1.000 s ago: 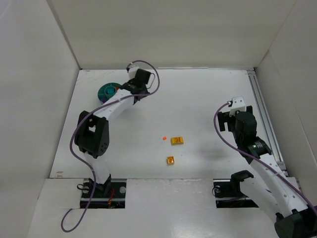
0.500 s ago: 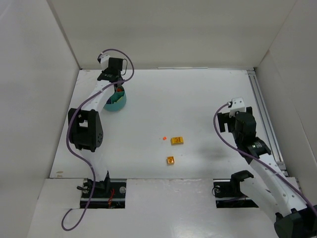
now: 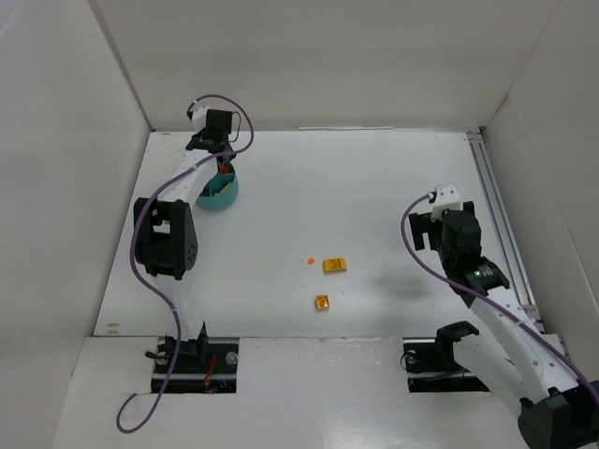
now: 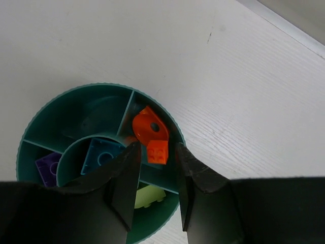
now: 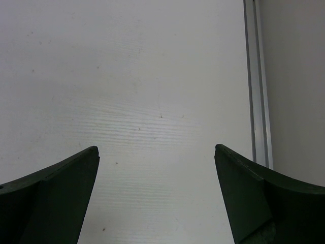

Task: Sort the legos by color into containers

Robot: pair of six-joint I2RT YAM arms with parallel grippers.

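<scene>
The round teal bowl (image 3: 223, 194) stands at the back left, and its rim (image 4: 61, 101) fills the lower left of the left wrist view. My left gripper (image 3: 221, 165) (image 4: 157, 147) hovers right over it, jaws a little apart. A small orange brick (image 4: 158, 152) lies between the fingertips without touching either, on an orange round piece (image 4: 146, 127) in the same compartment. Other compartments hold a teal brick (image 4: 101, 155), a purple brick (image 4: 46, 168) and a lime brick (image 4: 150, 195). My right gripper (image 3: 440, 220) (image 5: 157, 152) is wide open and empty over bare table.
A yellow-orange brick (image 3: 334, 266), a smaller one (image 3: 322, 302) and a tiny orange bit (image 3: 310, 260) lie mid-table. White walls close in the left, back and right sides. A metal rail (image 5: 256, 76) runs along the right edge.
My left arm swung left from the bowl's right side to above it. The bowl stands where it stood before. The right arm hardly moved.
</scene>
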